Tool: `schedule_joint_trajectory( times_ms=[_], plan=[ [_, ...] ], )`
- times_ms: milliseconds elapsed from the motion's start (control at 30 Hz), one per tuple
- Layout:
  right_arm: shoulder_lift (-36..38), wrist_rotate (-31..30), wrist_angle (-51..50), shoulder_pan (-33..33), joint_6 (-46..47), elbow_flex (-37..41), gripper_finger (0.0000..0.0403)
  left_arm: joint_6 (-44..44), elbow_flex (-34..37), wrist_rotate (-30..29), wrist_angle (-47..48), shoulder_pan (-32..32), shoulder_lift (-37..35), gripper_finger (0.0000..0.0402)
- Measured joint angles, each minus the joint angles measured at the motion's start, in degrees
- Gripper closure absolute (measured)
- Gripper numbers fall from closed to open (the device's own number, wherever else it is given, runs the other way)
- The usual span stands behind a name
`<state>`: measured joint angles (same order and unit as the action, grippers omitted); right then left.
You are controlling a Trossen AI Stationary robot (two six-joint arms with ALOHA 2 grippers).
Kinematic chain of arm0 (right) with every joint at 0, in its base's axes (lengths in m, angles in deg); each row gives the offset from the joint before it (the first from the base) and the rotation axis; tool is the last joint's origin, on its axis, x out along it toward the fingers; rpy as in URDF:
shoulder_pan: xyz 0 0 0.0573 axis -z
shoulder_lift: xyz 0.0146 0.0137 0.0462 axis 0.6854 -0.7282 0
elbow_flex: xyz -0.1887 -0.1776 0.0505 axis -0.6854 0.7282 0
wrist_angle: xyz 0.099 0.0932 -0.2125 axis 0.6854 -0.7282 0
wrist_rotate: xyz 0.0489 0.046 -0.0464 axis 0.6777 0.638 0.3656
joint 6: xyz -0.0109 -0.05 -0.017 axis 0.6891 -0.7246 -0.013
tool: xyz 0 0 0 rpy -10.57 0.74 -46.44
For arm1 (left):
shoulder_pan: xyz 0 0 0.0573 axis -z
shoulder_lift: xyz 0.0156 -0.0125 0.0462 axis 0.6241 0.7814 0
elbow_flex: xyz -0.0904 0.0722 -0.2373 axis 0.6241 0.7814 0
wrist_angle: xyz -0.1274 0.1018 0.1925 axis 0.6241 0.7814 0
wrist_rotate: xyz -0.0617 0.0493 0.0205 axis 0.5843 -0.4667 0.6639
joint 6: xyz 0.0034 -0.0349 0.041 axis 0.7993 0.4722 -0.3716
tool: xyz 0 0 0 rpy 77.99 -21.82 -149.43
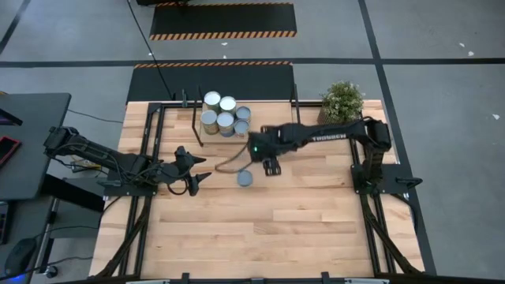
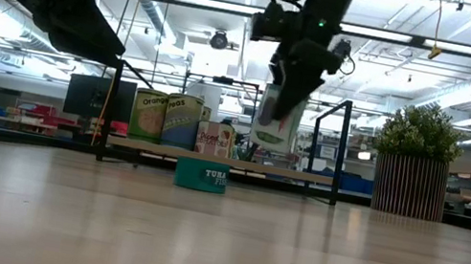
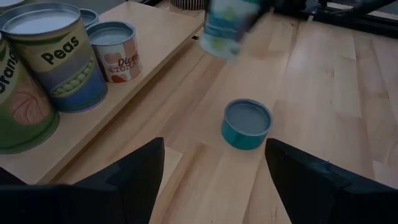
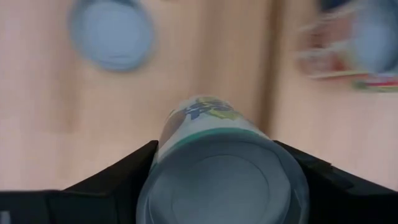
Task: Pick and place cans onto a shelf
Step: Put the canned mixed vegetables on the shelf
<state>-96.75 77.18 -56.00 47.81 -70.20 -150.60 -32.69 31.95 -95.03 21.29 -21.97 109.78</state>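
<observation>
Tabletop (image 1: pixel 276 229): right claw (image 4: pixel 221 180) clamps blurred can (image 4: pixel 221 171) aloft; left claw (image 3: pixel 214 168) spread, empty.

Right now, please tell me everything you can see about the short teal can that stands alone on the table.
The short teal can is low and wide, with a teal side label and a dull silvery metal top with a raised rim. The low view shows the word TUNA on its side. It stands upright on the wooden tabletop, in front of the shelf and apart from the cans there. Nothing touches it: the left claw is open, pointing at it, and the right claw holds another can in the air.
</observation>
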Motion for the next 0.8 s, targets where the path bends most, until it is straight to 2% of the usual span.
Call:
schedule_joint_trajectory(
  times_ms=[100, 267, 533, 800],
  plan=[
    [0.00, -0.32, -0.76, 2.92, -3.56, -1.69, 0.0108, -0.11, 0.00, -0.13, 0.00, 0.00, 0.00, 0.0118],
    [0.00, 2.48, -0.48, 6.54, -6.03, -4.55, 0.0112, -0.15, 0.00, -3.01, 0.00, -0.02, 0.00, 0.0118],
    [-0.03, 4.59, -0.69, 8.88, -7.35, -8.70, 0.0112, -2.10, 0.00, -4.00, -0.67, -0.09, 0.00, 0.0118],
    [-7.34, 4.51, -7.40, 11.13, -12.53, -13.66, 0.0113, -5.15, 0.00, -4.53, -2.51, -0.09, 0.00, 0.0118]
  ],
)
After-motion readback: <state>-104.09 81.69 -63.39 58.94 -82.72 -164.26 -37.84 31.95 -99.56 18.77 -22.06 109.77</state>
